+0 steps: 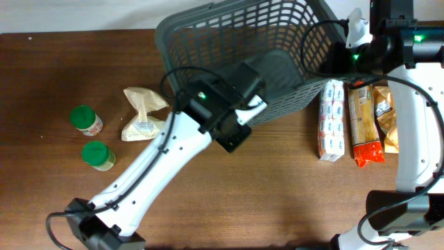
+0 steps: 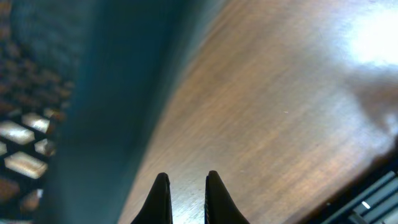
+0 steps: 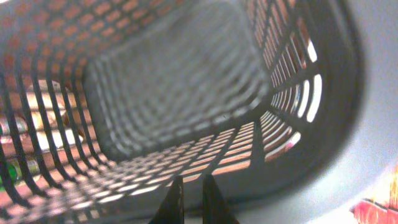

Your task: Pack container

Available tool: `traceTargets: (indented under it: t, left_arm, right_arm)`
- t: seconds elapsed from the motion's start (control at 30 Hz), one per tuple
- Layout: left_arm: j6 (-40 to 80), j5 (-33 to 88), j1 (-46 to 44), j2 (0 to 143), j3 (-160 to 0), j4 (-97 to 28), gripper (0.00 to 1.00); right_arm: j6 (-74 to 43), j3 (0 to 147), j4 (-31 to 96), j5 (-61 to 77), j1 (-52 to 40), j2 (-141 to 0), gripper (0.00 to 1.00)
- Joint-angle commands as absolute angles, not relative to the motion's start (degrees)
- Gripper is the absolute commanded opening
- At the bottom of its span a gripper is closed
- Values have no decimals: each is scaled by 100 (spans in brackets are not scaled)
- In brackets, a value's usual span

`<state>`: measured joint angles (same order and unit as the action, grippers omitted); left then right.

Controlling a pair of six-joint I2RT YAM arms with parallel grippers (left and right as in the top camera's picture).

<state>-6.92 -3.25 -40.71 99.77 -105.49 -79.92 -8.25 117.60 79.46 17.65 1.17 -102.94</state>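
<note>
Left pincer [image 2: 186,198] slightly open, holding nothing, beside container [image 2: 106,99]; right pincer [image 3: 191,200] slightly open, facing container interior.

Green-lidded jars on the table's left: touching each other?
Apart. Overhead view shows a strip of brown wooden table between the upper green-lidded jar and the lower green-lidded jar.

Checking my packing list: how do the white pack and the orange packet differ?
The white pack is pale with blue print; the orange packet has a red end. The white pack lies nearer the basket; the orange packet lies farther right. Both lie lengthwise, side by side, outside it.
</note>
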Motion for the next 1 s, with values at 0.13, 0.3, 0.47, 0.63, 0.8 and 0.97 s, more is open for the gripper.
traceTargets:
  t: [0.13,0.3,0.47,0.63,0.8,0.97]
  left_arm:
    - [-784,-458,-3610,9959,-10595,-8062,2]
    - [-729,-600,-3444,9959,-10595,-8060,2]
    - [-716,-585,-3343,9955,-10595,-8136,2]
    - [-423,-585,-3343,9703,-10597,-8532,2]
    - [-200,-587,-3247,8665,-10597,-8650,2]
    - [-62,-631,-2665,7787,-10597,-8709,19]
  right_arm:
    - [-733,11828,8372,1588,64,-10383,4]
    - [-731,11828,8573,1590,64,-10383,4]
    - [-733,11830,8615,1660,64,-10355,4]
    - [-731,11883,8289,1885,89,-10112,4]
    - [-742,12331,7535,1686,460,-9821,4]
    - [-939,12357,7397,1435,1079,-9878,4]
